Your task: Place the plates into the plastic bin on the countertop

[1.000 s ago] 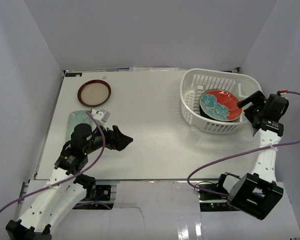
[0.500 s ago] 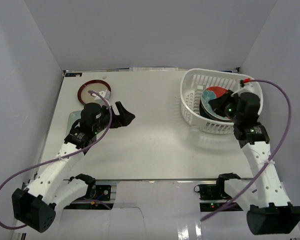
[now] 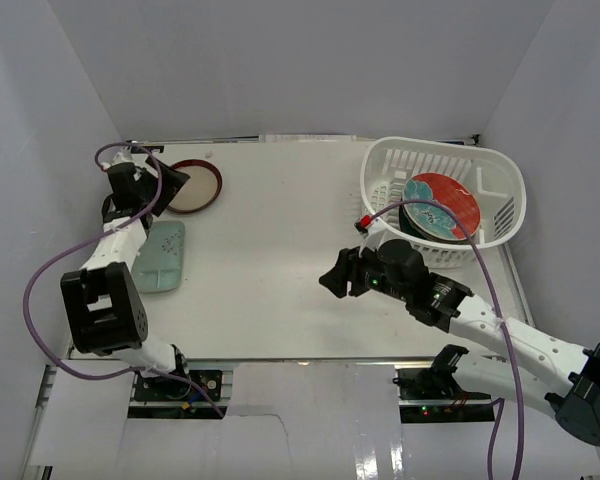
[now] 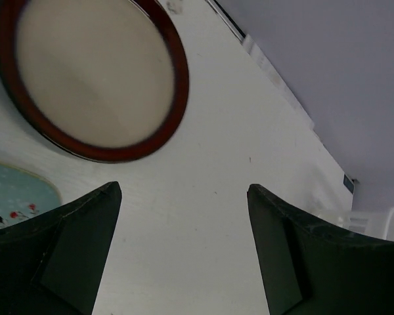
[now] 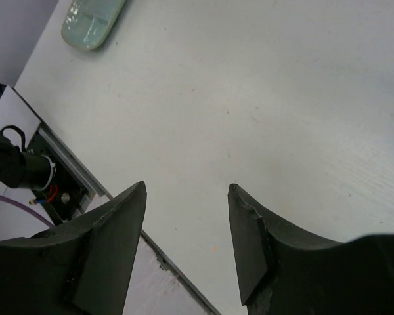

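**Two plates out of the bin, left arm lining up on the cream one**

Here we are at the far left corner of the countertop [image 3: 280, 230], and the left gripper [image 4: 182, 190] hangs just beside the cream plate [image 4: 92, 72]. Its jaws are spread wide with nothing between them. We read that as a setup: the fingers are opened well apart so that one can drop over the dark rim and pinch it. The wrist view shows the plate lying flat, ahead and to the left of the gap rather than inside it. The gripper is not centred on the rim yet, so we judge it needs to shift across before closing.

Nearer to us on the same side lies the green plate [image 3: 160, 256], flat on the countertop and apart from the cream one.

Over on the right, the bin [image 3: 380, 215] sits in the far corner with the floral plate [image 3: 442, 205] resting on top. It is tilted a little on something dark beneath; how many dishes are under it we cannot tell.

The right gripper [image 5: 186, 189] hovers over bare countertop in the middle, well clear of the bin. Its fingers are parted and it holds nothing. From its own camera the green plate shows at the far edge, so we take it this arm is pointed that way to fetch it.

Both outstanding plates lie flat, so only their thin rims offer a hold.
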